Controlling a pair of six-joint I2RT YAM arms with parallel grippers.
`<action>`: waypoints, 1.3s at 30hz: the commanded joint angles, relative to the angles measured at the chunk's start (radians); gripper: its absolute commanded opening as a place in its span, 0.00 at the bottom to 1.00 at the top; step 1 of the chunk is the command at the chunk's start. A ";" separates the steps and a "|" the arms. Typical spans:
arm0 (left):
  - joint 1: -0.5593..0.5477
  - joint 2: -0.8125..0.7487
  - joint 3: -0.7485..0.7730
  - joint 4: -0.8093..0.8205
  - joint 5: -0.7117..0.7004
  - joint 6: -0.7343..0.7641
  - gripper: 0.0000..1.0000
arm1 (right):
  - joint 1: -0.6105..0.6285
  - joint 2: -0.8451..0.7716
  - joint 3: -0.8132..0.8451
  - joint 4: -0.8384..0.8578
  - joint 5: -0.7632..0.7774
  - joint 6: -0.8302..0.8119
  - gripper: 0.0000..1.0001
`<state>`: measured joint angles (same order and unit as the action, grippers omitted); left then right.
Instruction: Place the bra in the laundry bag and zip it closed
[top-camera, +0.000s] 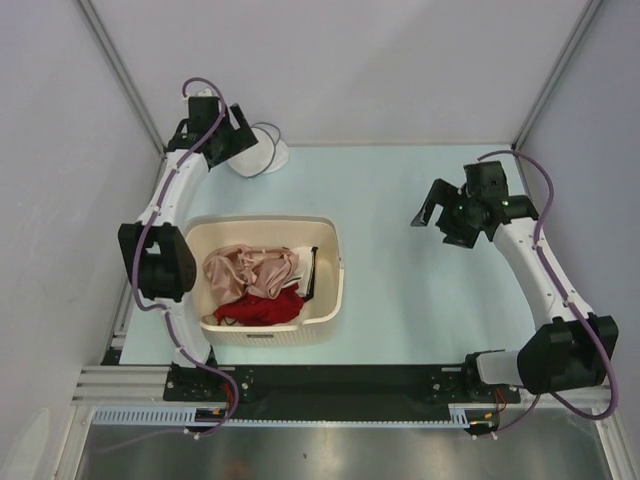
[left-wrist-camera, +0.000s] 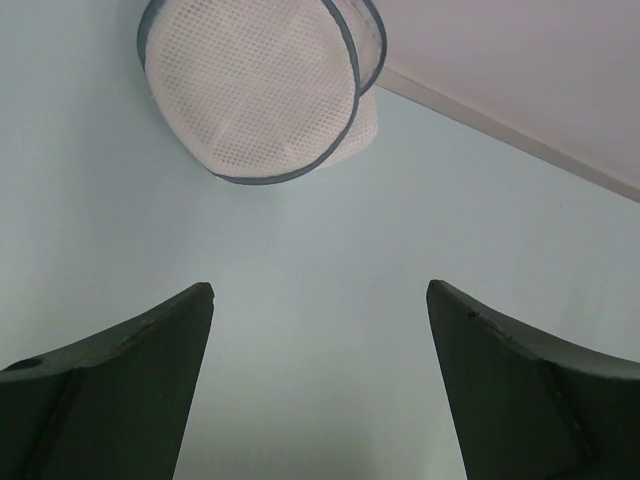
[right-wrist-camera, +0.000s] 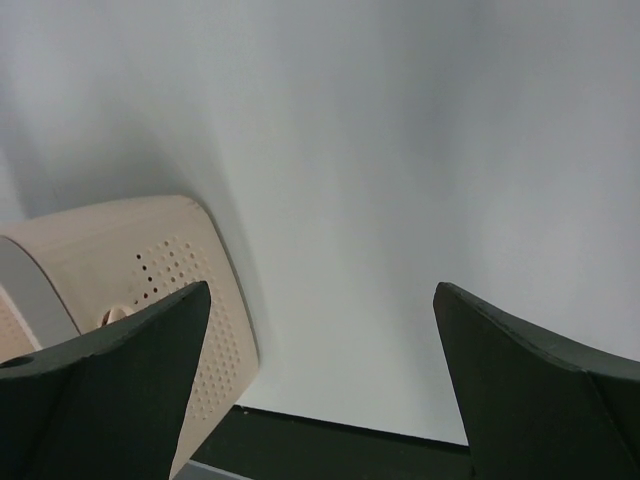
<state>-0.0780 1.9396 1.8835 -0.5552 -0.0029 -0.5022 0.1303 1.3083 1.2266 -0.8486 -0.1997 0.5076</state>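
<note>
The salmon-pink satin bra (top-camera: 250, 270) lies crumpled in the cream basket (top-camera: 333, 262), on top of a bright red garment (top-camera: 272, 307). The round white mesh laundry bag (top-camera: 262, 152) with its dark rim lies at the table's far left corner; it also shows in the left wrist view (left-wrist-camera: 255, 90). My left gripper (top-camera: 238, 135) hovers just beside the bag, open and empty; its tips frame bare table (left-wrist-camera: 320, 290). My right gripper (top-camera: 432, 215) is open and empty above the table's right half, facing the basket (right-wrist-camera: 150, 290).
The basket stands at the near left of the pale mat, with a dark item (top-camera: 308, 275) against its right inner wall. White enclosure walls and metal posts ring the table. The black front rail (top-camera: 330, 385) runs along the near edge.
</note>
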 joint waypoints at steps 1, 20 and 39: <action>0.001 -0.141 -0.068 0.093 0.005 -0.032 0.95 | 0.044 0.077 0.050 0.237 -0.018 -0.006 1.00; 0.113 -0.772 -0.699 -0.133 -0.100 0.183 1.00 | 0.310 0.870 0.559 0.735 0.051 0.166 1.00; 0.260 -0.900 -0.874 -0.397 -0.359 -0.025 0.65 | 0.330 0.556 0.237 0.698 0.043 0.198 1.00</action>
<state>0.1410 1.0370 1.0260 -0.9192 -0.2550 -0.4942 0.4664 1.9766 1.5108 -0.1665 -0.1585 0.7074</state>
